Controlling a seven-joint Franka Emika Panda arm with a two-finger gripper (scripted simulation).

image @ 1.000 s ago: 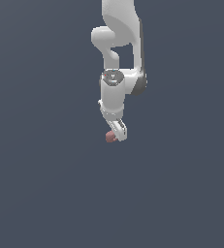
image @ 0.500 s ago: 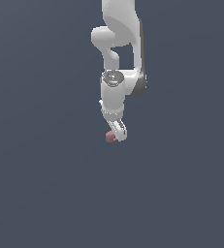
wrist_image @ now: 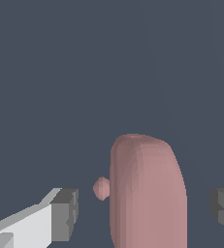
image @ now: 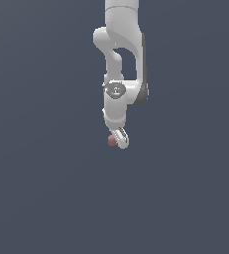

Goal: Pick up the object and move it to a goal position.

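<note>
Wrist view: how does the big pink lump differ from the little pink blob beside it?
The big lump fills much of the picture, tall and round-topped, and is cut off by the frame; the little blob is tiny, roundish and fully visible. Both are the same reddish-pink. Whether they touch is unclear.

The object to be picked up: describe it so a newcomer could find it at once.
In the exterior view, follow the white arm down to its gripper. The object is the small rounded reddish-pink lump at the fingers, the only coloured thing against the grey background.
</note>
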